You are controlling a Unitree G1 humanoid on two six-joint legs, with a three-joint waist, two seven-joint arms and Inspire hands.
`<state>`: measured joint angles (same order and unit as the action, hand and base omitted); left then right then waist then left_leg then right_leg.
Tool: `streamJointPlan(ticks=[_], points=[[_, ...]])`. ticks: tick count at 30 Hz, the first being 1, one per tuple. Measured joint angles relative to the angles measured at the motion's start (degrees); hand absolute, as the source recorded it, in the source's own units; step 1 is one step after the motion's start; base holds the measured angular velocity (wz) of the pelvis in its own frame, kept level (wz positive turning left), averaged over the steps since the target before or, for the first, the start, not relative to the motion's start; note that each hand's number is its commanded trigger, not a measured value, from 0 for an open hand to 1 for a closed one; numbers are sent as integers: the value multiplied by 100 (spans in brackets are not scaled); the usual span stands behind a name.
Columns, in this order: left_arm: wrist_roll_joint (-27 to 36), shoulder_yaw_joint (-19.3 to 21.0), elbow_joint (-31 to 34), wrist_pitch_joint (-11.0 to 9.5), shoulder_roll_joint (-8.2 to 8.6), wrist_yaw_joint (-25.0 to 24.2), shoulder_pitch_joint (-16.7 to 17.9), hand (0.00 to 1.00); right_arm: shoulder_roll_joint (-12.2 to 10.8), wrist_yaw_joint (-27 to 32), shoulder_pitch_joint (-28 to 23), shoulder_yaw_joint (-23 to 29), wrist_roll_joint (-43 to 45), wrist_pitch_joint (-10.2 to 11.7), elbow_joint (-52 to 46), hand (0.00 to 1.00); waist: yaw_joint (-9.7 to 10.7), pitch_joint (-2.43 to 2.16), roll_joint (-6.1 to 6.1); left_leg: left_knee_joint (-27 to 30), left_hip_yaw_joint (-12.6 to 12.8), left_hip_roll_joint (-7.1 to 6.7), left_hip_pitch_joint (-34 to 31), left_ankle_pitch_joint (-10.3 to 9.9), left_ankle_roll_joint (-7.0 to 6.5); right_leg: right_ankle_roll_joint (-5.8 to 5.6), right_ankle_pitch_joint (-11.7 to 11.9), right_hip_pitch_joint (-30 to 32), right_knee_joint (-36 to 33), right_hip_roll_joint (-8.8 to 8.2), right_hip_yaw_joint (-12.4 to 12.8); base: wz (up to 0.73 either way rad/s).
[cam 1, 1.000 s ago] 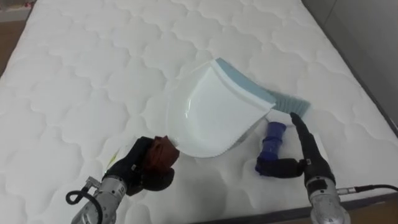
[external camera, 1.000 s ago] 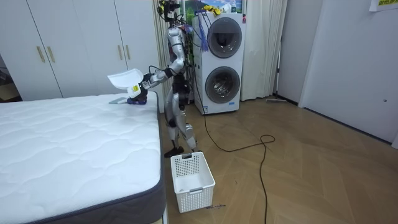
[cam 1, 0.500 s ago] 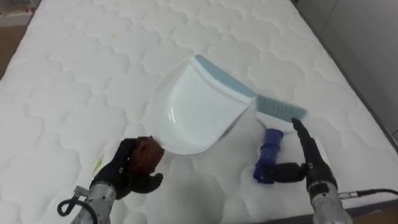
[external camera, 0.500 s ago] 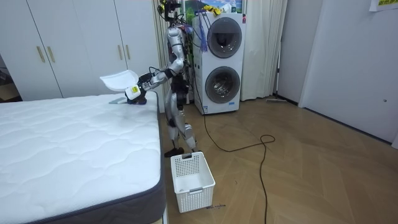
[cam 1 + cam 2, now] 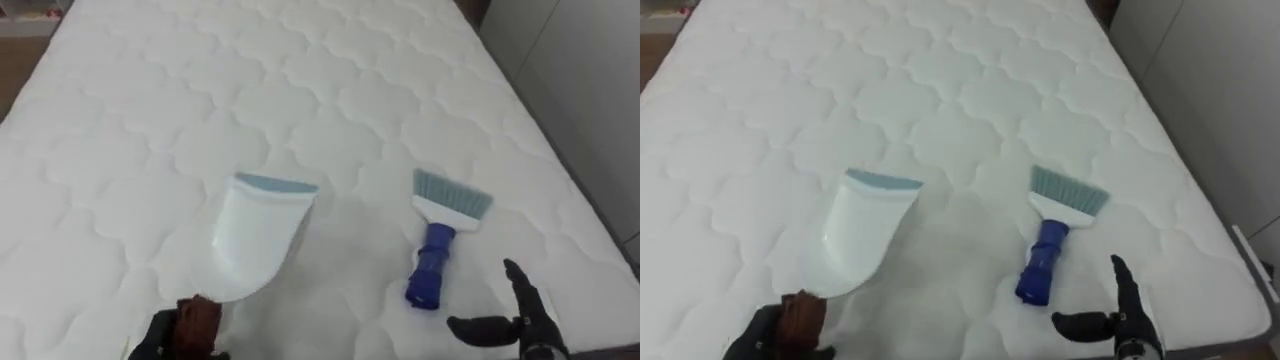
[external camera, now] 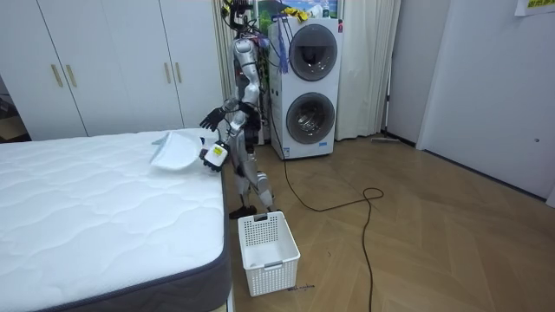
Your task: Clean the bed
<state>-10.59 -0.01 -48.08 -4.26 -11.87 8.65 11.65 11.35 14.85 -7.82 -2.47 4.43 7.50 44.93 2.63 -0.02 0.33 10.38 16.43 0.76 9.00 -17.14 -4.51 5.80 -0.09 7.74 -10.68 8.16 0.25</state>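
White quilted mattress (image 5: 150,110) is filling the bed, and the thing I am worrying about is the hand brush (image 5: 436,262). It is lying loose on the quilting towards the mattress's right edge, pale bristles pointing up the bed and blue handle pointing back at the robot. If the right hand (image 5: 512,322) is coming in flat or from the inner side, I judge it is likelier to be shoving the brush outward than gathering it, and a slide over that edge is going to mean a pickup from the floor.

That hand is hovering just beside the handle's end and apart from it, fingers spread, thumb sticking out sideways, holding nothing. On the other side the left hand (image 5: 165,335) is curling round the brown grip of the white dustpan (image 5: 255,240), whose blue lip is pointing up the bed. Whether the lip is touching the quilting I cannot tell. A slack hold there is risking the pan tipping.

The robot is standing at the bed's corner, with stacked laundry machines (image 6: 310,78) behind it and a white basket (image 6: 269,247) on the floor by its feet.
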Motion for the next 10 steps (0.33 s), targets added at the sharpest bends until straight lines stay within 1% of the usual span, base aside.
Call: streamJointPlan(ticks=[2,3,4,7,9,10], points=[[107,121,-226,15,3,70,93,0,0,-17,-2,1,-78,-2,319,0,5,-2,-28,-1,-3,6,-37,0,0,0,0,12,-21,-6,-37,8],[165,229,-302,14,26,117,159,0,1,-58,1,8,-122,-5,530,0,-19,6,-51,-1,-6,8,-42,0,0,1,-1,16,-27,-10,-49,6],[211,249,-340,12,26,134,186,0,0,-89,1,8,-160,-1,643,0,-23,8,-62,-1,-5,11,-50,0,0,3,-2,16,-27,-10,-65,8],[513,263,-664,5,43,131,171,0,-5,-364,-6,6,-348,-8,1306,0,-128,-8,-86,-72,-23,18,-21,8,16,9,-6,-16,1,-29,-195,12],[632,267,-870,9,74,98,156,0,-12,-540,-15,6,-418,-34,1562,0,-143,-9,-94,-79,-78,13,-22,10,19,10,-6,-21,5,-41,-199,8],[660,267,-1009,15,89,69,158,0,-17,-636,-15,6,-437,-82,1681,0,-148,-7,-96,-77,-89,11,-19,11,21,10,-6,-28,9,-44,-201,4]])
